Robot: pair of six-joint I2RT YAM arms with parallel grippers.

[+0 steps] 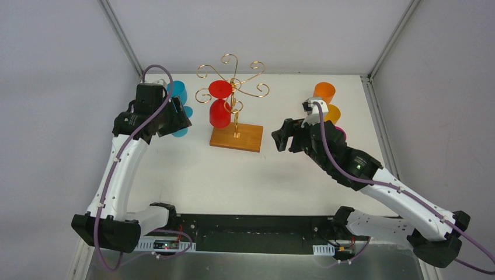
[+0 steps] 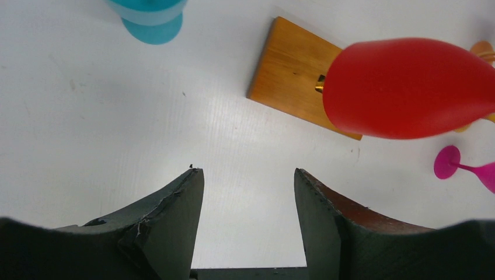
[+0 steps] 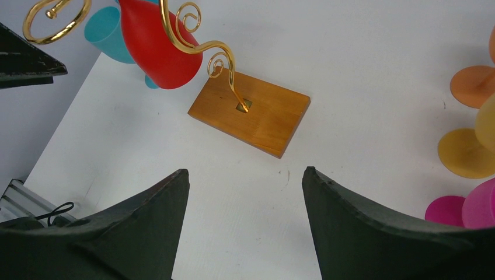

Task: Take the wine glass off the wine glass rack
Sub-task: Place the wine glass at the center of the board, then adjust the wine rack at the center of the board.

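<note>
On the white table (image 1: 192, 175), turquoise glasses (image 1: 178, 93) stood at the far left, partly hidden behind the left arm (image 1: 119, 169). An orange glass (image 1: 324, 92), a yellow glass (image 1: 333, 113) and a pink glass (image 3: 446, 210) clustered at the far right, behind the right arm (image 1: 397, 192). Both arms reached forward and angled inward towards the rack. The left gripper (image 2: 248, 175) hovered just left of the rack, fingers spread and empty. The right gripper (image 3: 245, 172) hung near the right end of the base, also spread wide and gripping nothing.

The wine glass rack (image 1: 235, 87), gold wire scrolls on a central stem, stood on its orange-brown wooden base (image 1: 237, 138) at the middle of the table's far side. A red wine glass (image 1: 220, 112) hung upside down from a scroll on the rack's left side, clear of both grippers.
</note>
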